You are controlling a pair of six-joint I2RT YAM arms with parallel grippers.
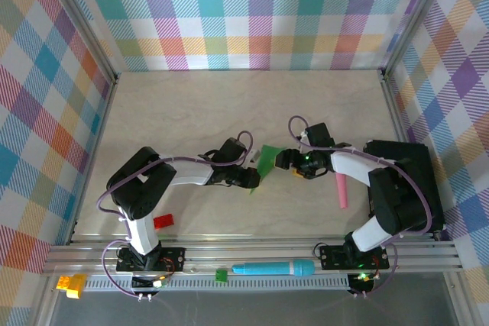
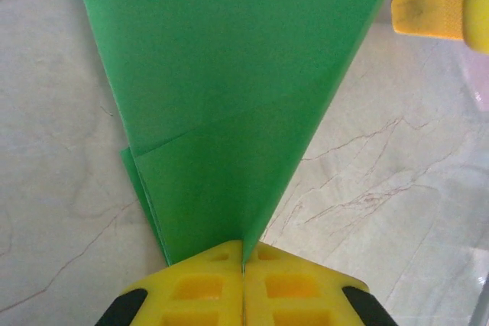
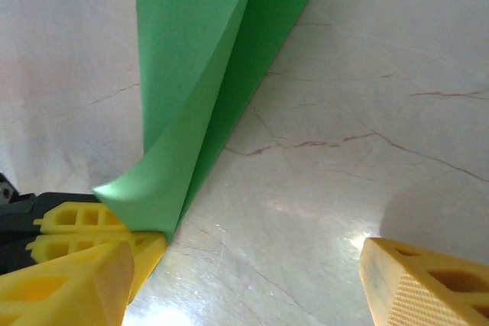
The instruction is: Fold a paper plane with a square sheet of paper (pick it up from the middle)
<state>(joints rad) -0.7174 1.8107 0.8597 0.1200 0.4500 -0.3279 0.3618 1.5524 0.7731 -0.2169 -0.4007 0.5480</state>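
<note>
Plaid-walled table (image 1: 229, 104): left hand (image 2: 243, 253) clenches the green paper (image 2: 229, 89), right hand (image 1: 294, 164) gapes beside it, pink marker (image 1: 342, 191) near.

Soft, even brightness falls from overhead on the surface (image 1: 191, 112), casting only faint shadows. Between the fingers of the right claw (image 3: 246, 253) the surface throws back white glare, and a soft grey shadow lies just beyond its right finger. Ahead and right of the left claw (image 2: 243, 253), a yellow pad (image 2: 435, 1) is blurred.
</note>
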